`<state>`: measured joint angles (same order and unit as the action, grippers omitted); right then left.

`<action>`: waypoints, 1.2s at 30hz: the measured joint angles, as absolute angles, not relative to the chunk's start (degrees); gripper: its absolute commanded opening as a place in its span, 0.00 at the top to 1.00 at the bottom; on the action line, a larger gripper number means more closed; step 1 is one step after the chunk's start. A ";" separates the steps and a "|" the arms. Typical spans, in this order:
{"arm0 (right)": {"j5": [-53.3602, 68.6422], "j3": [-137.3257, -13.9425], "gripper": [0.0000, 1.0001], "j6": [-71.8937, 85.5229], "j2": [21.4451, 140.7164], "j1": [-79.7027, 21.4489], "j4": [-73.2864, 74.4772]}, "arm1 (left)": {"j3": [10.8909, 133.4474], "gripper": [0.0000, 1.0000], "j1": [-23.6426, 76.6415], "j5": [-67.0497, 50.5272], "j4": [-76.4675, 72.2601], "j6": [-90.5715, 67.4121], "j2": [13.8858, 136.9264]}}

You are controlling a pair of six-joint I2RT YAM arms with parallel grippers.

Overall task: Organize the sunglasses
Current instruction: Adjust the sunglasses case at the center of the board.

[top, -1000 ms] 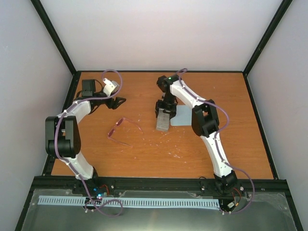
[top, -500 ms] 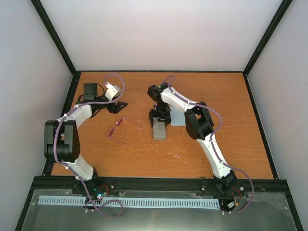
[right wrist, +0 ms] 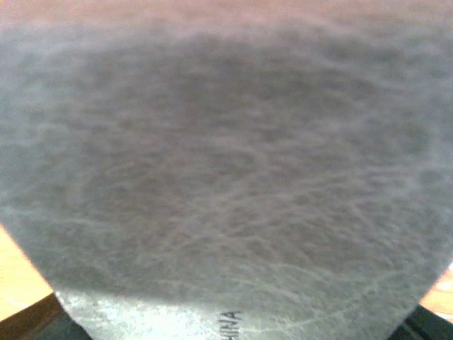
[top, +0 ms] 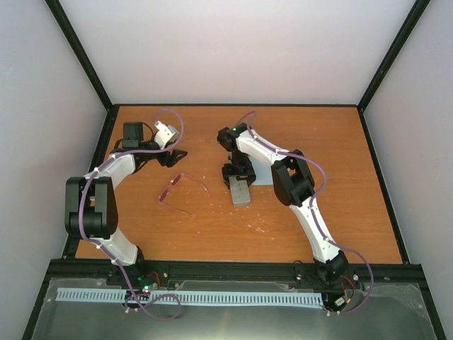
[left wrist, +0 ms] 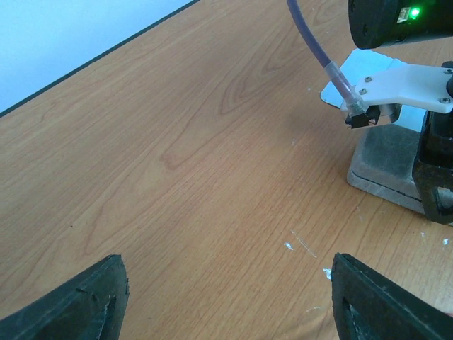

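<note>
- The sunglasses (top: 172,190) lie open on the table (top: 340,177), left of the middle, temple arms spread, between the two arms. Nothing is touching them.
- The left hand (left wrist: 228,283) hangs just behind the sunglasses, toward the far left corner. Its fingers are spread wide with only bare wood between them, so it holds nothing. To me it looks parked there, waiting its turn at the sunglasses.
- The right hand (top: 238,176) is down on the far end of the grey case (top: 241,193), which lies flat and closed, right of the sunglasses and apart from them. The right wrist view is filled with the case's grainy lid, so the hand is pressed in very close.
- I can't tell whether that hand is clamped on the case or has let go; its fingers are hidden against the case.
- A pale cloth (left wrist: 330,92) lies just behind the case, partly under the right arm.
- My guess: the case is being made ready for the sunglasses so they can go in. It has yet to be opened.
</note>
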<state>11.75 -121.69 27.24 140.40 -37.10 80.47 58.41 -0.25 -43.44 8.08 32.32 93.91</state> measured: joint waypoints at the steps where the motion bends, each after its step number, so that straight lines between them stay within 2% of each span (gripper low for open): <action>1: 11.00 -121.80 0.36 26.72 140.42 -37.21 80.62 | 58.41 0.22 -0.25 -43.31 7.94 32.34 93.91; 4: 8.67 -124.31 0.41 24.97 141.47 -37.85 81.89 | 58.39 0.22 -0.25 -42.85 7.57 32.60 93.89; 10: 2.92 -125.08 0.40 18.22 141.16 -40.03 81.93 | 56.86 0.22 -0.23 -41.60 7.07 33.45 93.89; 13: -0.58 -118.65 0.40 14.26 136.62 -40.64 79.31 | 55.68 0.22 -0.23 -41.28 6.83 33.89 93.89; 21: -7.62 -99.94 0.32 -0.16 116.66 -40.58 69.93 | 53.93 0.22 -0.23 -41.17 6.02 36.36 93.86; 25: -6.87 -90.26 0.35 -9.41 108.68 -40.58 65.78 | 53.91 0.22 -0.23 -41.21 5.76 37.69 93.86; 30: -5.63 -80.27 0.34 -18.83 104.92 -40.64 63.68 | 53.91 0.22 -0.23 -41.43 5.56 38.81 93.86; 36: -7.11 -78.54 0.32 -25.21 106.17 -40.64 63.55 | 53.93 0.22 -0.23 -41.54 5.58 39.46 93.91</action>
